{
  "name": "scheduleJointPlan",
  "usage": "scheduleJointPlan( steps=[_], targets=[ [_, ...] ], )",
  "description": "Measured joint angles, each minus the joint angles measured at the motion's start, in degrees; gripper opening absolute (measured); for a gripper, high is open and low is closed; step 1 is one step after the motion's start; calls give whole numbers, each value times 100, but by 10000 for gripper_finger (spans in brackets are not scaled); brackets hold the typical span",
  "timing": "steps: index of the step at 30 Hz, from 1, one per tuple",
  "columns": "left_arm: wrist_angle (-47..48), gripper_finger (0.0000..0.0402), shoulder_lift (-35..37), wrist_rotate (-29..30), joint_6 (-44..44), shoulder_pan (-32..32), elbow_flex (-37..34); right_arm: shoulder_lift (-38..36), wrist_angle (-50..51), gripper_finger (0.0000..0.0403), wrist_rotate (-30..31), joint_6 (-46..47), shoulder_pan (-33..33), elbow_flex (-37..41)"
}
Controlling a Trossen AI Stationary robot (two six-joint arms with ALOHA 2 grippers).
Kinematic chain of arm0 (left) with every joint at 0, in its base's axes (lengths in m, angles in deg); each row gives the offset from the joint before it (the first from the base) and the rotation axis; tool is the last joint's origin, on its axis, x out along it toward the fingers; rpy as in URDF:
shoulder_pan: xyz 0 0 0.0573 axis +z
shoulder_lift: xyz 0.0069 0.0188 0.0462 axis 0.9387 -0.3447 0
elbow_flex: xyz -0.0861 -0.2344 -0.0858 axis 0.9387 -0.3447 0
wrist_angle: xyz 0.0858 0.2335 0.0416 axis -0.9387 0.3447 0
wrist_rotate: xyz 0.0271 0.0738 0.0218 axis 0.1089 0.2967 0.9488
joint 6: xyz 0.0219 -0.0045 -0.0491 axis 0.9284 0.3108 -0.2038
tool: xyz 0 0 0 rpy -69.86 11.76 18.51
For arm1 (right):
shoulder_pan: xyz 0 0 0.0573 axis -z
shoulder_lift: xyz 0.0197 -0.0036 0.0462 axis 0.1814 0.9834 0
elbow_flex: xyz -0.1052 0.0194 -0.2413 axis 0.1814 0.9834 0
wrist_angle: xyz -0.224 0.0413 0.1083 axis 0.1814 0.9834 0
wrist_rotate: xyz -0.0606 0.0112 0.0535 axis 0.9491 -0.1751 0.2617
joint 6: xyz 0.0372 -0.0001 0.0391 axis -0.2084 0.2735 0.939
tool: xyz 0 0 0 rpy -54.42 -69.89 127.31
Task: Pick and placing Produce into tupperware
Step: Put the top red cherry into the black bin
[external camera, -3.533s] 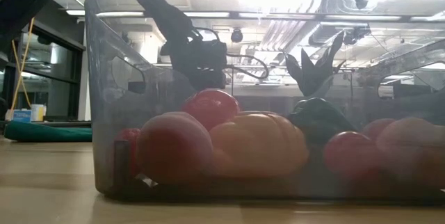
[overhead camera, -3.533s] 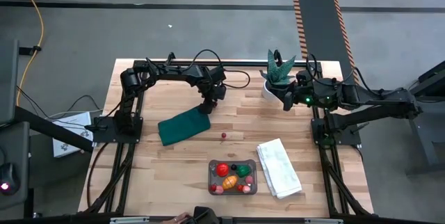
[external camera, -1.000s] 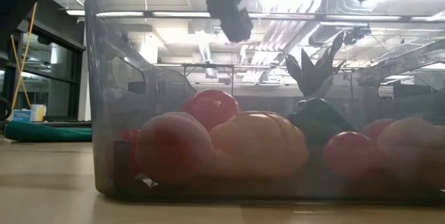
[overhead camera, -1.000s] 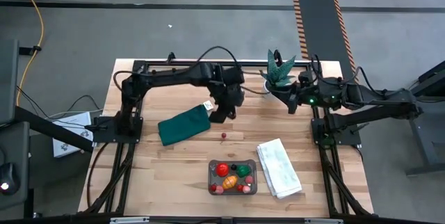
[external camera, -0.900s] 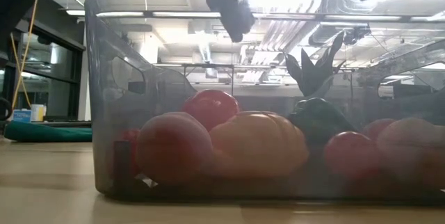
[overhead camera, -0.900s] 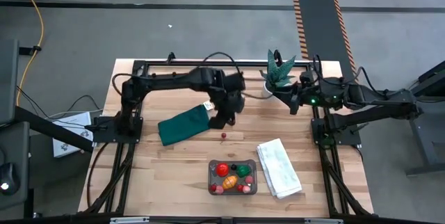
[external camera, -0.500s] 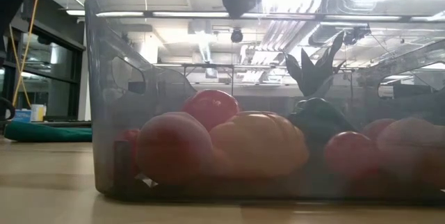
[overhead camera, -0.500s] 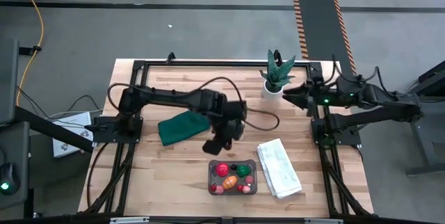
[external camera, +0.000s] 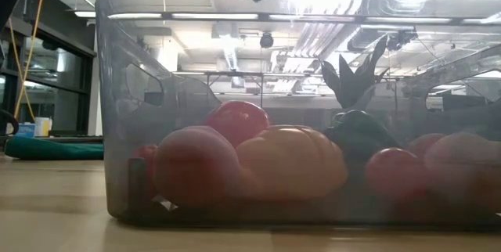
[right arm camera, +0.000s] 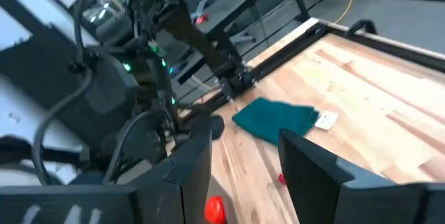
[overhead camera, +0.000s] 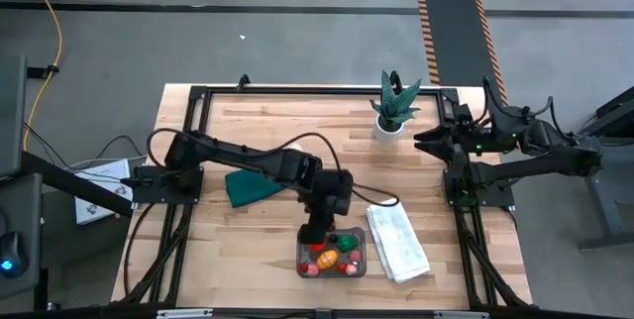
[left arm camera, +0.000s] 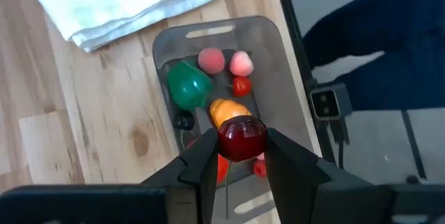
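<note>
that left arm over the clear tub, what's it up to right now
The left pincer is shut on a small dark red toy fruit and hangs right above the clear tupperware, which already holds other toy produce, including a green piece and an orange one. The fruit is not yet released. The right pincer waits open at the table's right edge, beside the potted plant. A white towel lies next to the tupperware.

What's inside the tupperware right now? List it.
Inside the tupperware: an orange piece, a green one, red and pink pieces. The left claw, shut on a dark red piece, hangs over it and hides part of it from above.
</note>
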Motion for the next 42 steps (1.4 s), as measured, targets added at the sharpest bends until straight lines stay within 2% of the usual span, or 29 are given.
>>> scheduleJointPlan(
  steps=[11, 16, 19, 24, 26, 28, 30, 32, 34, 36, 42],
  targets=[
    [-119, 101, -2, 1381, -1614, -595, 0, 9, 141, 156, -177, -263, 0, 0],
    [-47, 102, -93, 1706, -2295, -677, 8, 11, 141, 156, -177, -265, -2, 0],
    [0, 101, -203, 1652, -2731, -670, 16, 11, 141, 156, -181, -263, -2, 0],
    [132, 102, -484, 1433, -2855, -675, 19, 14, 139, 156, -216, -263, 0, 0],
    [390, 102, -580, 1325, -2862, -698, -15, 22, 141, 156, -227, -263, -2, 0],
    [82, 102, -710, 1202, -2848, -722, 13, 16, 141, 156, -230, -263, 0, 0],
    [276, 102, -768, 1158, -2773, -781, -15, 40, 139, 156, -228, -261, -1, 0],
    [-114, 102, -940, 1112, -2723, -834, 24, 42, 140, 156, -227, -232, -1, 0],
    [123, 102, -994, 1063, -2673, -868, -29, 81, 139, 156, -230, -200, -2, -2],
    [-246, 102, -1099, 970, -2654, -906, 23, 92, 143, 156, -230, -200, -2, 0],
    [-172, 102, -1222, 941, -2628, -937, 7, 160, 131, 156, -227, -154, -2, 0]
  ],
)
